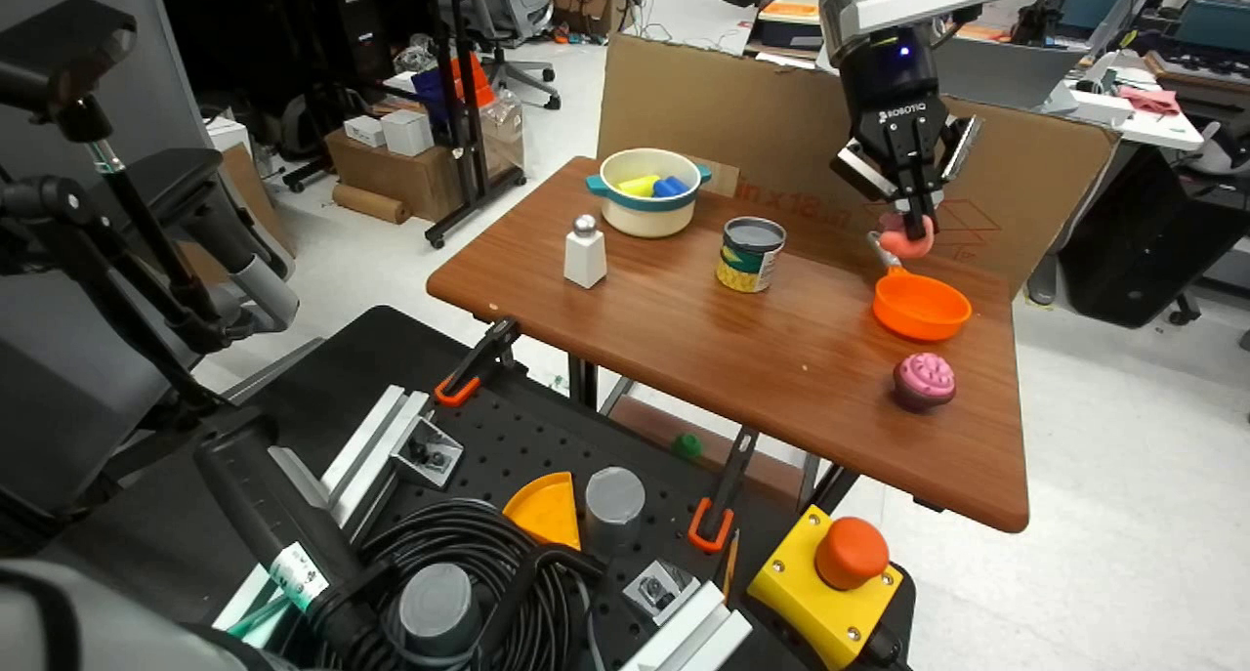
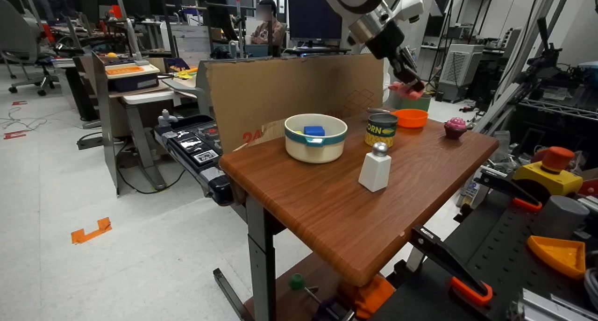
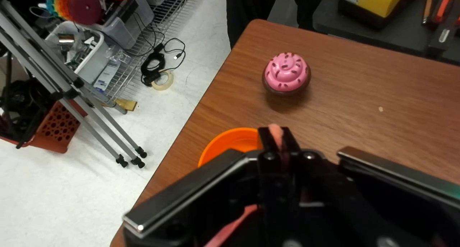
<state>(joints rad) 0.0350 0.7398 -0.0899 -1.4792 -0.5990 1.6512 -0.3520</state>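
The pincer [image 1: 916, 220] slants downward with its jaws nearly together, pinching a pink thing [image 1: 904, 248] whose exact kind is hard to tell. Both hang over the pan [image 1: 923, 305], apart from it in both exterior views. The orange pan rests on the tabletop [image 1: 703, 329], its handle [image 1: 884, 251] running toward the cardboard [image 1: 723, 104], which stands upright behind the pan. Near the pan, on its side away from the cardboard, sits a cupcake [image 1: 925, 381] with pink icing; the wrist view shows that too. In an exterior view the can [image 1: 751, 254] stands upright to the pan's left. Farther left of the pan come the shaker [image 1: 585, 253] and the pot [image 1: 645, 220], both well apart from the pan. The pot holds a blue piece [image 1: 671, 187] and a yellow piece [image 1: 638, 186]. Off the tabletop, well apart from the pan, is a yellow box [image 1: 801, 583] with a red knob [image 1: 850, 551].
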